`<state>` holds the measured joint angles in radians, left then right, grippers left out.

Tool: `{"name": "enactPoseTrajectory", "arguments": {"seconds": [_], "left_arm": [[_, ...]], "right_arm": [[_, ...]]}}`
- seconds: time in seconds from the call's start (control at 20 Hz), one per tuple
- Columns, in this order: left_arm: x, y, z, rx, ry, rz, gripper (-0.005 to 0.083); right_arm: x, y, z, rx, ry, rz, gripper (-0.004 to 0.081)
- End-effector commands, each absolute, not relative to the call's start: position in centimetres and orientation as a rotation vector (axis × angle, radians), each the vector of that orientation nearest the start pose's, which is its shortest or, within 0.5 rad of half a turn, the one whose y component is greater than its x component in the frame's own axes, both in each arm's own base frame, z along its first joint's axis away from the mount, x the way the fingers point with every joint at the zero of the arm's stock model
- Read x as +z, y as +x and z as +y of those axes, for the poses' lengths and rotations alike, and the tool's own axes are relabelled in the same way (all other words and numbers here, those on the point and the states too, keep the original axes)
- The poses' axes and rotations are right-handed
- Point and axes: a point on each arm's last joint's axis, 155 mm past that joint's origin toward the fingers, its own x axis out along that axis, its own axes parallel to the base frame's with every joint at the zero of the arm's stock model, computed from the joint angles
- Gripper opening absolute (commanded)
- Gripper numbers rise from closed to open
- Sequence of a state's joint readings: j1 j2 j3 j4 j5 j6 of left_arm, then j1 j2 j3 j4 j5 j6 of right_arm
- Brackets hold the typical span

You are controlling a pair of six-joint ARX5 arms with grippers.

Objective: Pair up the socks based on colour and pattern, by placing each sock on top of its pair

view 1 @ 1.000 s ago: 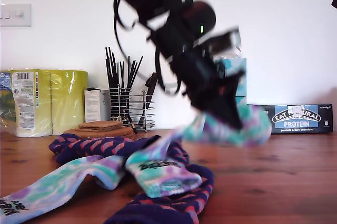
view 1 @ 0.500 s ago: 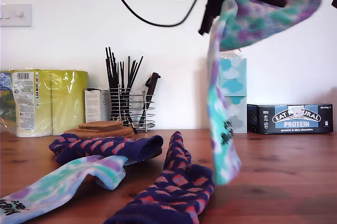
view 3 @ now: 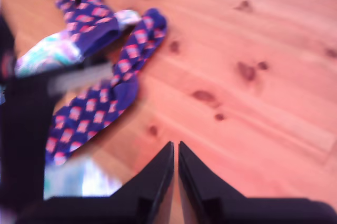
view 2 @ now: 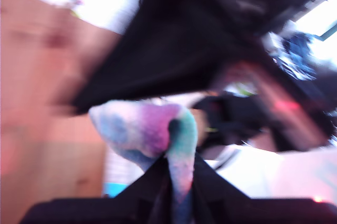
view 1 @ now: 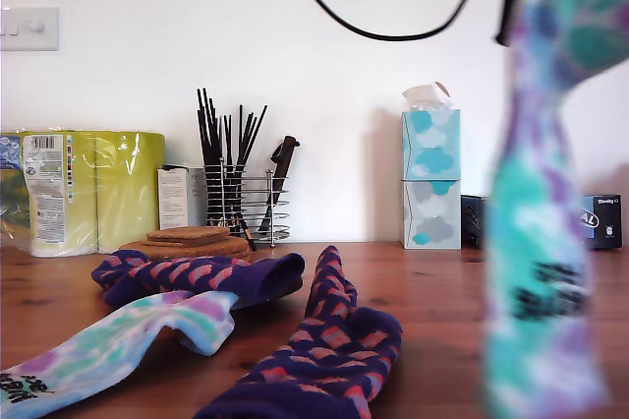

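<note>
Tie-dye sock [view 2: 158, 129] is hanging pinched between the closed jaws of my first gripper [view 2: 176, 182], dangling above the wooden table [view 1: 442, 291] at the exterior view's right. My second gripper [view 3: 175, 155] is hovering with jaws closed on nothing; two navy-pink socks [view 3: 95, 108] and another tie-dye sock [view 3: 47, 56] are lying beyond its tips.

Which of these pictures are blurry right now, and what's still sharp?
Exterior view: the hanging tie-dye sock is smeared by motion, while the patterned dark sock and tissue boxes stay crisp. First wrist view: heavily blurred throughout, though the tie-dye sock pinched in my first pincer is recognisable. Second wrist view: mildly soft, yet the wood table knots read clearly.
</note>
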<state>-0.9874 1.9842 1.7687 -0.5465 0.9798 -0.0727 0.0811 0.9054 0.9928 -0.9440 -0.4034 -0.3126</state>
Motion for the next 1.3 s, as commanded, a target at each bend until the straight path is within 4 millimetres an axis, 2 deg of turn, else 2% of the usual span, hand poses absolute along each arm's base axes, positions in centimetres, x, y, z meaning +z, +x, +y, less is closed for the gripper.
{"name": "enactPoseTrajectory", "arguments": {"seconds": [0.0,0.1,0.25,0.4,0.55,0.6,0.7,0.75,1.0,1.25], "left_arm": [[20.1,16.0,-51.0,-1.807,-0.049,1.003,-0.0024],[18.6,17.7,-51.1,-1.788,-0.054,0.996,-0.0024],[15.3,20.7,-50.3,-1.770,-0.019,0.972,-0.0024],[13.1,23.7,-49.3,-1.767,0.020,0.904,-0.0024],[11.6,26.1,-48.7,-1.765,0.073,0.818,-0.0001],[11.1,26.7,-48.5,-1.760,0.116,0.779,0.0101],[10.6,27.7,-48.6,-1.747,0.231,0.672,0.0401],[10.1,28.7,-48.7,-1.712,0.294,0.626,0.0462],[8.1,35.4,-47.5,-1.415,0.590,0.500,0.0459],[6.6,40.6,-43.4,-1.171,0.704,0.556,0.0457]], "right_arm": [[22.4,25.0,9.3,0.577,-0.163,0.723,-0.0013],[24.0,26.1,8.9,0.543,-0.181,0.657,-0.0013],[27.9,27.8,8.4,0.487,-0.195,0.532,-0.0013],[30.1,28.1,8.4,0.476,-0.206,0.474,-0.0013],[30.3,28.1,8.4,0.477,-0.205,0.471,-0.0013],[30.2,28.1,8.4,0.479,-0.204,0.477,-0.0013],[30.2,28.1,8.6,0.488,-0.200,0.477,-0.0013],[30.2,28.1,8.6,0.489,-0.200,0.477,-0.0013],[29.8,27.8,8.6,0.491,-0.193,0.498,-0.0013],[29.2,27.1,9.2,0.524,-0.186,0.527,-0.0013]]}}
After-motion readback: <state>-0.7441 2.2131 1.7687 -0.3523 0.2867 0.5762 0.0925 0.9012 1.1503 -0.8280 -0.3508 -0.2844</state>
